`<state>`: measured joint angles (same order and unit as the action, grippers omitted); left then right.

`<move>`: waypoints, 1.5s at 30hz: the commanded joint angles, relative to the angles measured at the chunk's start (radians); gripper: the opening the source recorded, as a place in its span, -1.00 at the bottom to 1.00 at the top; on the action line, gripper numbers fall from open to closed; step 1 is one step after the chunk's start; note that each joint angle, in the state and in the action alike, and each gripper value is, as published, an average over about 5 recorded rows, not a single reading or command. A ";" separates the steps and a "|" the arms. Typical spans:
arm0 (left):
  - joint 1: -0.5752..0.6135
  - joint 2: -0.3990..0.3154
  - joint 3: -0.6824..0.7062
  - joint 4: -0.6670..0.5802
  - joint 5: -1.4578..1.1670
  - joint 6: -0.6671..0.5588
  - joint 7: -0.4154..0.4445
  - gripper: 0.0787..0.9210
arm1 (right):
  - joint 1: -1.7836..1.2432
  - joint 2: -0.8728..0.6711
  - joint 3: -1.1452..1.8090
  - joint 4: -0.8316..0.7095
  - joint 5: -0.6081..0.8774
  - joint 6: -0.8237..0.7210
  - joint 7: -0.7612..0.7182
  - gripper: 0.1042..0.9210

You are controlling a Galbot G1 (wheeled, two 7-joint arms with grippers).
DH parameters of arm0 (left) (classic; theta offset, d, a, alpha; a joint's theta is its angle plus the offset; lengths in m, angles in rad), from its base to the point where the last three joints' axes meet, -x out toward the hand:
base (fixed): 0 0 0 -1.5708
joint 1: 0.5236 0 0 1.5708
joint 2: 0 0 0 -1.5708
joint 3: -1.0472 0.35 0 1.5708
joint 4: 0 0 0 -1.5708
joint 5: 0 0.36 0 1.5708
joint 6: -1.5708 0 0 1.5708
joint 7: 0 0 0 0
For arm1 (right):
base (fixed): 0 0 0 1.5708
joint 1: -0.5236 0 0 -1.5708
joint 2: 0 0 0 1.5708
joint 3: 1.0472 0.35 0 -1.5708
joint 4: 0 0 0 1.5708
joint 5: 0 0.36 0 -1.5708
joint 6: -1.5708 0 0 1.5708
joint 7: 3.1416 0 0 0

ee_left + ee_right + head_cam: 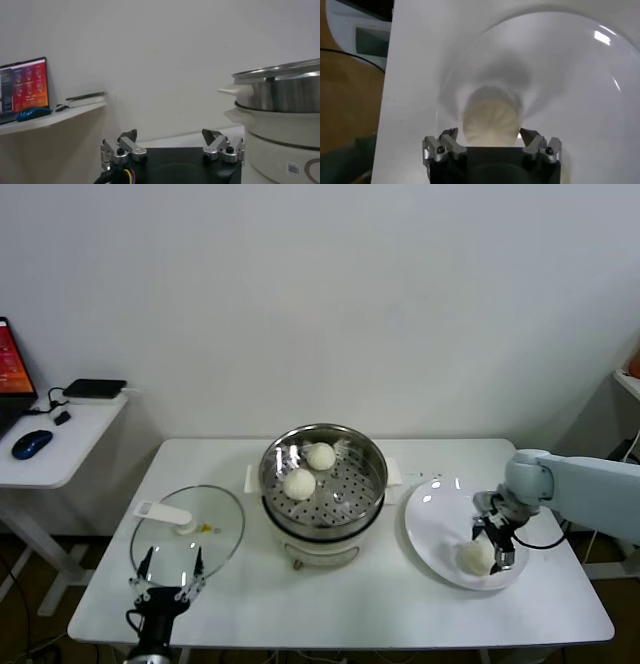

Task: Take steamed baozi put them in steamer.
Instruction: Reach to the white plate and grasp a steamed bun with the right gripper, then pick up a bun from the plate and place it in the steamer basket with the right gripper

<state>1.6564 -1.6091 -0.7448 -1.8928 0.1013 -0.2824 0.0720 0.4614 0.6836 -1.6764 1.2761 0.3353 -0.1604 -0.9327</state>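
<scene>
From the head camera: two baozi point(310, 469) already on the perforated tray of the steamer point(323, 492), two more baozi point(475, 556) on the white plate point(430, 514) to the steamer's right, with the right gripper point(499, 546) down over one, fingers spread either side. Left gripper point(168, 582) parked in front of the glass lid point(187, 530), to the steamer's left, fingers apart and empty. From the left wrist: the steamer wall point(280, 95) and open fingers point(125, 145). From the right wrist: bun point(491, 121) sitting between the open fingertips point(451, 136), not yet squeezed. Likely trouble: soft dough crushed or dented by too hard a close, or a smooth round bun slipping out during the carry to the steamer; possibly also a nudge sliding it across the slick plate before the grip lands.
</scene>
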 commanded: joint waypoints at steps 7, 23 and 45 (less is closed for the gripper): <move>0.006 0.003 -0.001 -0.007 0.000 -0.004 -0.002 0.77 | 0.011 -0.007 0.002 0.018 -0.010 0.002 0.004 0.05; 0.013 0.000 0.001 -0.025 0.009 -0.002 0.000 0.77 | 0.527 0.119 -0.135 0.003 0.175 0.232 -0.167 0.08; 0.014 -0.002 0.001 -0.021 0.011 -0.007 0.001 0.77 | 0.508 0.560 0.067 0.084 0.200 0.371 -0.199 0.17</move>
<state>1.6701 -1.6092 -0.7422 -1.9177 0.1122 -0.2877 0.0734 0.9551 1.0578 -1.6562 1.2992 0.5626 0.1085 -1.1116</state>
